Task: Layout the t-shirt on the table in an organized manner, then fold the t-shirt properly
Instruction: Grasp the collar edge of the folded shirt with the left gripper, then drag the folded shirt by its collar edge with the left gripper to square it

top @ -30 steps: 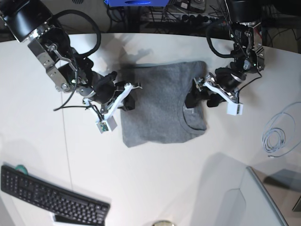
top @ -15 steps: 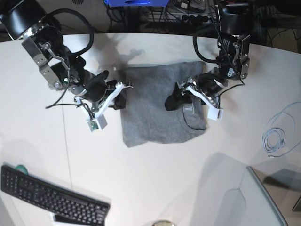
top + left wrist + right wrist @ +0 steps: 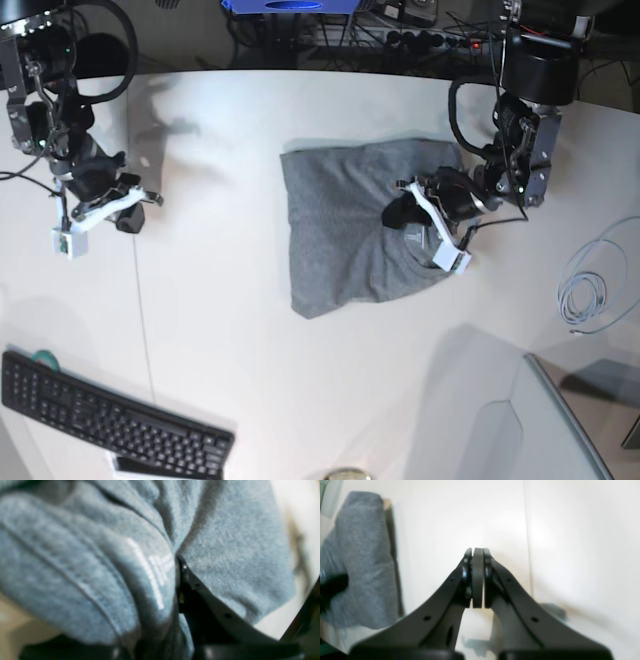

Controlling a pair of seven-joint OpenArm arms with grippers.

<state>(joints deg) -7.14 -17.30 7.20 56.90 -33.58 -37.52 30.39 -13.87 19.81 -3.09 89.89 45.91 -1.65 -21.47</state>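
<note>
T-shirt, heather-grey, lies folded into a rough rectangle at the centre of the white table in the base view, its neck end toward the right of the frame. We note the left gripper sitting on that neck end; in the left wrist view the cloth bunches around a dark finger, with the pale label print right beside it, so we read the pincer as pinching the shirt. Right gripper is at the left of the base frame, well apart from the cloth, above bare table; its wrist view shows the fingertips pressed together on nothing. Black keyboard at lower left, coiled cable at right edge.
</note>
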